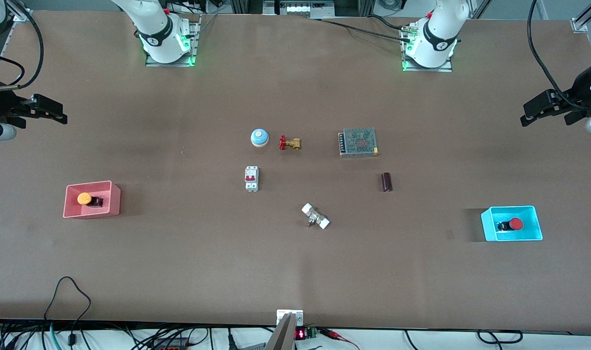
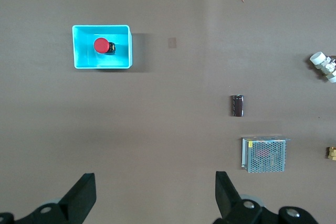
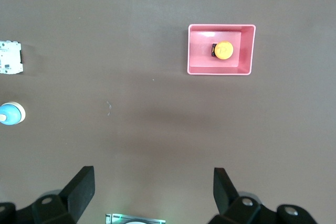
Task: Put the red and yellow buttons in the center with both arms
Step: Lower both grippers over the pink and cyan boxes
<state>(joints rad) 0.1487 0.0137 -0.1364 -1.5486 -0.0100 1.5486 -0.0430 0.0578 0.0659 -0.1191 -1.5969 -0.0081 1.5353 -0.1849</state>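
Observation:
The yellow button lies in the pink bin toward the right arm's end of the table; it also shows in the right wrist view. The red button lies in the cyan bin toward the left arm's end; it also shows in the left wrist view. The right gripper is open and empty, high over bare table. The left gripper is open and empty, high over bare table. The brown table's center holds neither button.
Around the middle lie a blue dome with a cream top, a brass valve with a red handwheel, a white circuit breaker, a metal mesh box, a dark cylinder and a white-ended fitting.

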